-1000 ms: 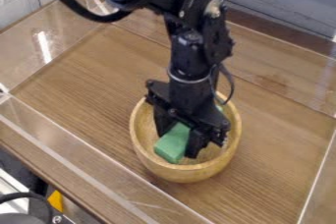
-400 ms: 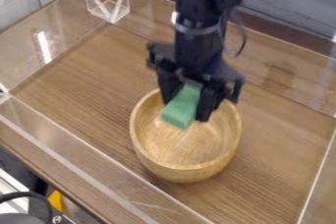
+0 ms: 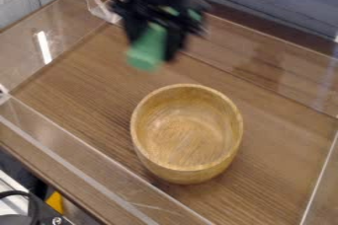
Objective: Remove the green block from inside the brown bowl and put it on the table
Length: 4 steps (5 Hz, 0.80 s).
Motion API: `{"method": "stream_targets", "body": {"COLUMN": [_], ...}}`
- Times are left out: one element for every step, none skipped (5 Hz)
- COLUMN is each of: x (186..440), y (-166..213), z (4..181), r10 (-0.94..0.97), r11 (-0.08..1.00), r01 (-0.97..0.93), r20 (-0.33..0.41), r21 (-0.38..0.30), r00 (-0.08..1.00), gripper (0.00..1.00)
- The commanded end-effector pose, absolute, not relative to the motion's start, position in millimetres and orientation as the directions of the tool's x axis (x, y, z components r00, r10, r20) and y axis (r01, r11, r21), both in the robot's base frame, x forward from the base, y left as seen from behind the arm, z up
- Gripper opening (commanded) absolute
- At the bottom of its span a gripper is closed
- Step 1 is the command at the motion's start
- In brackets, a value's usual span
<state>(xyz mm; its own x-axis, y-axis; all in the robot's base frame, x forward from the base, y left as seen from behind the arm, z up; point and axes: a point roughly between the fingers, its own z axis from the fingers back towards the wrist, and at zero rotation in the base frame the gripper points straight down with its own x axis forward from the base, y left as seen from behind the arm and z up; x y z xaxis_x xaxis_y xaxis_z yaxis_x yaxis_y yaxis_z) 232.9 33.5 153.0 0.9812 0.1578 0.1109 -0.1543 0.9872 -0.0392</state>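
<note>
Wood-grain table (image 3: 79, 91) with clear low walls (image 3: 53, 32) round its edges; that's what we have under everything. Only one view, looking down at an angle from the front.

Camera view: we see the bowl (image 3: 188, 132) right of centre on the table, upright, nothing inside it, grain visible on the inner floor. Thick tan rim, fully in view.

Gripper (image 3: 153, 34) is at the top of the frame, up and left of the bowl, well apart from it and off the table. Black, blurred. Arm above it runs out of the top edge. We read the fingers (image 3: 183, 27) as clamped on the block (image 3: 146, 46): it hangs between them, long side roughly vertical, lower end sticking out below the fingertips. Blur hides the exact contact points.

Block is bright green, in the air over bare table, not touching the surface or the bowl. We can't tell its tilt precisely.

Bottom left corner shows dark cabling (image 3: 16, 207) and something yellow (image 3: 55, 201) outside the wall.
</note>
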Motion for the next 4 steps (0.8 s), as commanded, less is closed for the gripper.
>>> {"method": "stream_targets", "body": {"x": [239, 237, 242, 248], "y": [47, 45, 39, 32], "z": [149.3, 132.8, 121.6, 115.7], "r10": [0.173, 0.186, 0.173, 0.159], "r11": [0.985, 0.983, 0.985, 0.987], "r01": [-0.171, -0.184, -0.172, -0.157], "r20": [0.156, 0.143, 0.139, 0.137], "r21": [-0.026, -0.023, -0.022, -0.022], "r00": [0.973, 0.972, 0.975, 0.978], "gripper": [0.00, 0.00, 0.00, 0.00]}}
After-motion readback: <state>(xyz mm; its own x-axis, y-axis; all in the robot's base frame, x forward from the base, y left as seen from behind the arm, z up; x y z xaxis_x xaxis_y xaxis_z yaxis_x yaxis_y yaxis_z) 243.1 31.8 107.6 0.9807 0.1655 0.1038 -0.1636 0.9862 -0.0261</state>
